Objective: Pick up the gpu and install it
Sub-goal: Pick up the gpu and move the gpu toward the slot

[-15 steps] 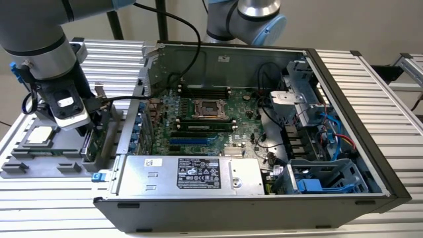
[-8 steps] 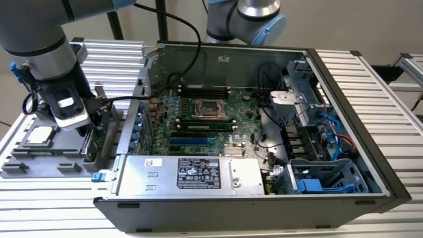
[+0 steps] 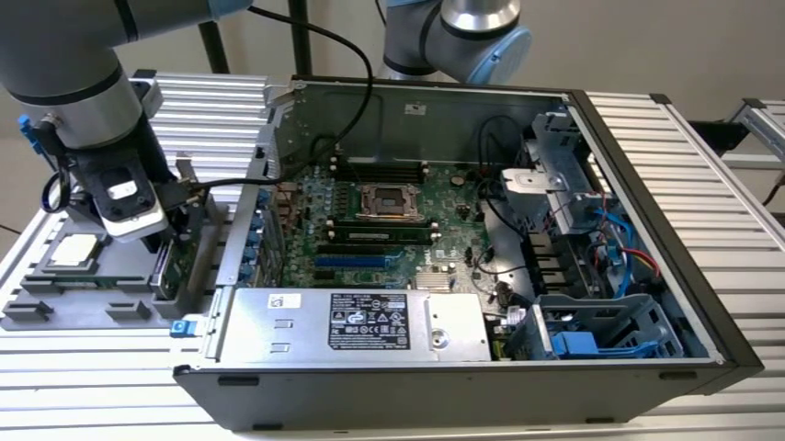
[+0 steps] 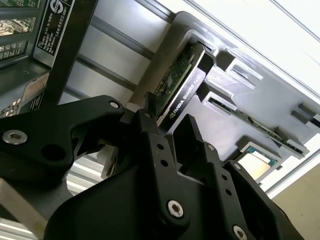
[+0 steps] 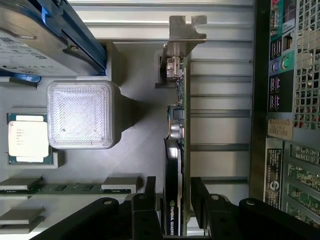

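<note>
The gpu [image 5: 176, 150] stands on its edge in a slot of the grey parts tray [image 3: 73, 310], left of the open computer case [image 3: 491, 230] in the exterior view. It is a green card with a black cooler, and its silver bracket [image 5: 182, 35] is at the end away from me. My gripper [image 5: 174, 181] is lowered over the gpu's middle. Both fingers straddle the card with narrow gaps on each side, so it is open. The second wrist view shows the same stance, with the gripper [image 4: 170, 109] around the gpu [image 4: 182, 82]. In the exterior view the gripper [image 3: 157, 246] hangs over the gpu [image 3: 175, 268].
The tray also holds a small square silver chip [image 5: 27, 142], a memory stick [image 5: 65, 188] and a hard drive with blue clips [image 5: 40, 35]. Inside the case lie the motherboard [image 3: 368, 230] with a blue slot [image 3: 349, 262], the power supply [image 3: 356, 322] and cables at the exterior view's right.
</note>
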You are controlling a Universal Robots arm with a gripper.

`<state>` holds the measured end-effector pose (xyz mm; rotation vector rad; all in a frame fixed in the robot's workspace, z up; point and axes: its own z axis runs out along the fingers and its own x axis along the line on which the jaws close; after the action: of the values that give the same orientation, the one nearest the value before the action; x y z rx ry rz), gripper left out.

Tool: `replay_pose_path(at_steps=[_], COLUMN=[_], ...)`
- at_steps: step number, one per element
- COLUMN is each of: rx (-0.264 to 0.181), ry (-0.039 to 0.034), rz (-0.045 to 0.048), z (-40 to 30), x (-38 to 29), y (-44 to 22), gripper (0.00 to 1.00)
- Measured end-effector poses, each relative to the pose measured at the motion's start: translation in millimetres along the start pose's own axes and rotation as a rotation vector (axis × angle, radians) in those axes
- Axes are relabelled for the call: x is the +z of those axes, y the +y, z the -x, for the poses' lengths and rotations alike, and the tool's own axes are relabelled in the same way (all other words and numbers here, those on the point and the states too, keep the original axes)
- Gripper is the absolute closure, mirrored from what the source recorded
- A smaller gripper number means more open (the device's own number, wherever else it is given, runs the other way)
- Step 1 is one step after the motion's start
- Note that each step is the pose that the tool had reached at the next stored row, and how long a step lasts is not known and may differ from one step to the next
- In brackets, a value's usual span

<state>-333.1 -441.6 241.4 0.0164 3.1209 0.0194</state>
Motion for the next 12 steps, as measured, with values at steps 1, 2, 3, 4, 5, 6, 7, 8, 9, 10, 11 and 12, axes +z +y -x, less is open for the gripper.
replay_pose_path(at_steps=[1,2,3,4,5,6,7,8,9,10,11,12], rx=[0.0,0.0,0.0,0.001,0.001,0.001,0.001,0.001,0.001,0.001,0.001,0.001], ry=[-0.0001,-0.0002,0.0,0.0002,0.0003,0.0004,0.0004,0.0005,0.0005,0.0004,0.0005,0.0005], rz=[0.0026,0.0095,0.0168,0.0255,0.0375,0.0425,0.0437,0.0445,0.0456,0.0466,0.0477,0.0487], z=[0.0,0.0,0.0,0.0,0.0,0.0,0.0,0.0,0.0,0.0,0.0,0.0], x=[0.0,0.2,0.1,0.0,0.1,0.0,0.0,0.0,0.0,0.0,0.0,0.0], y=[0.0,0.0,0.0,0.0,0.0,0.0,0.1,0.1,0.0,0.0,0.0,0.0], gripper=[0.0,0.0,0.0,0.0,0.0,0.0,0.0,0.0,0.0,0.0,0.0,0.0])
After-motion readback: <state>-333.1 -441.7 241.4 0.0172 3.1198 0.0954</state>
